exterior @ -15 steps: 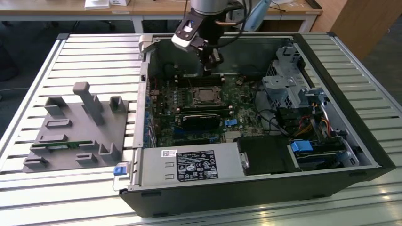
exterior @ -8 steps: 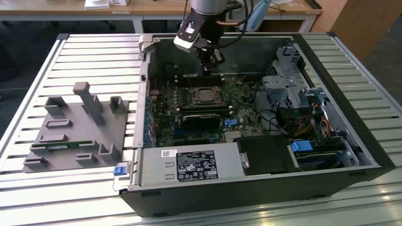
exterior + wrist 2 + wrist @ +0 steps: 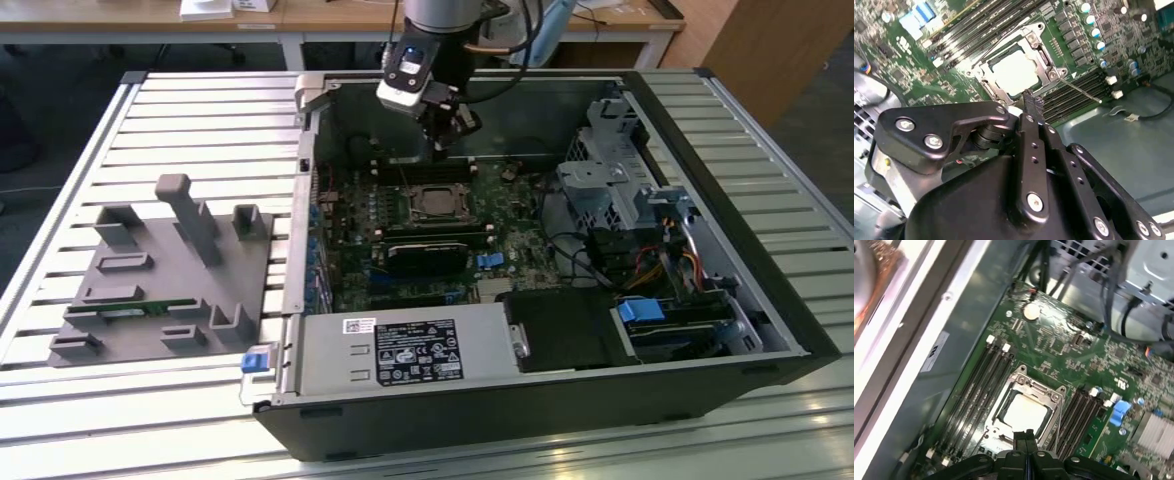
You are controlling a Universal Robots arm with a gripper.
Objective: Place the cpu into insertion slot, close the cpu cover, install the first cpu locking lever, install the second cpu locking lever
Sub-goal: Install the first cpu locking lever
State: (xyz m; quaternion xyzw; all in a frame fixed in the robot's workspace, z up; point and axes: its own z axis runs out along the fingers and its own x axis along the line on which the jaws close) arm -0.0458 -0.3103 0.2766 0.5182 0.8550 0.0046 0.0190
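You have one wide, high camera and two close on the wrist.
Your exterior view looks down from well back over the worktop (image 3: 174,110) into the open computer case (image 3: 534,430); both wrist views peer down past the pincer (image 3: 1025,434), close above the cpu (image 3: 1015,74), which all three views share.

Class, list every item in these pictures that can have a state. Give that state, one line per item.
Chip: seated, lying flat inside the cover.
Cover: down around the chip.
Lever: swung out over the memory slots, not latched.
Gripper: shut, holding nothing, just off the cover's edge.
Computer case: on its side, panel off.
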